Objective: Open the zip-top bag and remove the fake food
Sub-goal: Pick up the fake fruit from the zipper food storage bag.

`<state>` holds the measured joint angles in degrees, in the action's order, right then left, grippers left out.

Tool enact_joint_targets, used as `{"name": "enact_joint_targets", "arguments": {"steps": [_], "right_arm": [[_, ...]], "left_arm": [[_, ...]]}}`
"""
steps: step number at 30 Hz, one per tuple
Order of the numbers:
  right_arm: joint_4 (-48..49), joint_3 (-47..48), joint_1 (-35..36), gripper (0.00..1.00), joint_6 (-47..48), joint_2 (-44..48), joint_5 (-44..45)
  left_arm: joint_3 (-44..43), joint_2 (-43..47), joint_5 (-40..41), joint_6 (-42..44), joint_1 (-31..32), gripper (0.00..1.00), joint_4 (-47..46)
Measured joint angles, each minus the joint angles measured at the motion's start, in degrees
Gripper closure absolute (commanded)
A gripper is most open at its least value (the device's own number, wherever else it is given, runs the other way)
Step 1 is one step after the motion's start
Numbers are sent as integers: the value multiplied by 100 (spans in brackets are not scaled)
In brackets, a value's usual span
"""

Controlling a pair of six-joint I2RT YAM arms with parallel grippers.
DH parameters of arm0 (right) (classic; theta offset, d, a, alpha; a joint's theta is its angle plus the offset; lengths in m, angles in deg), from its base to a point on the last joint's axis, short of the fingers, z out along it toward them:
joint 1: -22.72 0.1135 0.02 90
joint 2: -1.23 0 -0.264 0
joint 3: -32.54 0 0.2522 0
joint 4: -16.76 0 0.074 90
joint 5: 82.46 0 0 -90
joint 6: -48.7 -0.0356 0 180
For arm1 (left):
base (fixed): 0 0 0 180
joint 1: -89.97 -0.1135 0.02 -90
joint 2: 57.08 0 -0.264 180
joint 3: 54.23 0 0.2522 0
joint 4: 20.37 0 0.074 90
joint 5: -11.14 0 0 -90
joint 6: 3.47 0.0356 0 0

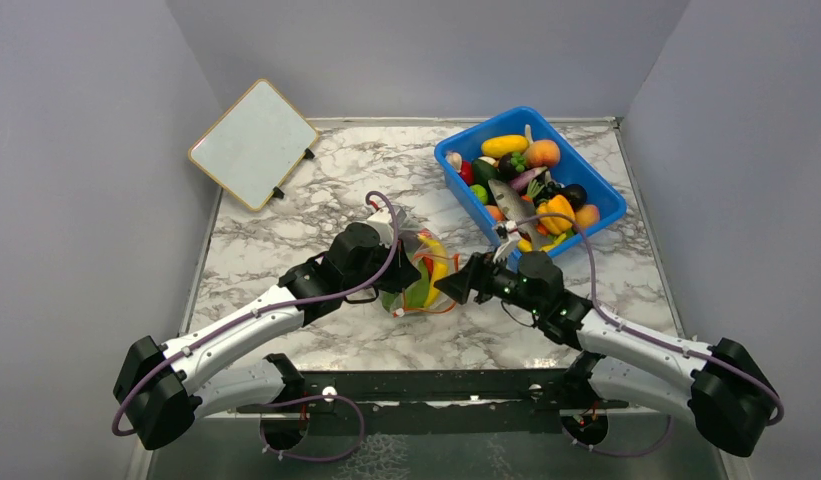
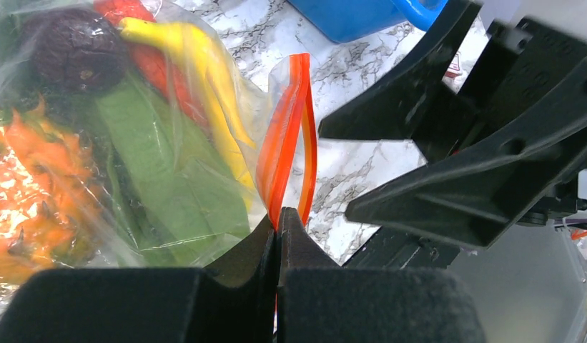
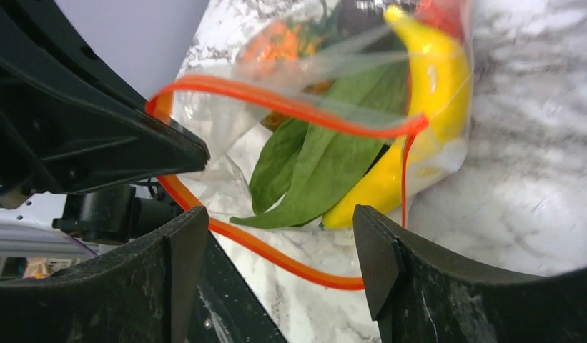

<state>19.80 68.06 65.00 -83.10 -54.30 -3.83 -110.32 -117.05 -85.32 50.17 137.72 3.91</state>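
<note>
Zip-top bag (image 1: 421, 275), lying on the marble table (image 1: 286, 230) near the blue bin (image 1: 533, 110), on the bin's side toward the arm bases. Its red-orange zip strip (image 3: 276, 103) gapes in a loop. Fake food (yellow banana (image 3: 426, 93), green leaf (image 3: 312, 171)) lies inside. Left gripper (image 2: 278, 221), on the bag's far side from the bin, is clamped on one lip of the strip, likely to anchor the mouth. Right gripper (image 3: 279, 225), between bag and bin, holds its jaws spread before the opening, apparently placed to reach in.
</note>
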Motion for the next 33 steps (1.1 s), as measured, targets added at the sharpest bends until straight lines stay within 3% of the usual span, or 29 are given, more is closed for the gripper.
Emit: {"name": "enact_joint_targets", "arguments": {"steps": [6,11,22,29,33], "right_arm": [[-13,-98,826,41,-525,-391,857],[-498,341,953,49,-1003,-1073,1314],[-756,1139,992,52,-1847,-2238,1755],[-2149,1419,1034,58,-2826,-2269,2846],[-2422,1582,1032,60,-2959,-2420,3132]], "left_arm": [[0,0,2,0,0,100,0],[0,0,2,2,0,100,2],[0,4,4,-22,0,100,4],[0,4,4,-31,0,100,24],[0,-11,4,-39,0,100,20]]}}
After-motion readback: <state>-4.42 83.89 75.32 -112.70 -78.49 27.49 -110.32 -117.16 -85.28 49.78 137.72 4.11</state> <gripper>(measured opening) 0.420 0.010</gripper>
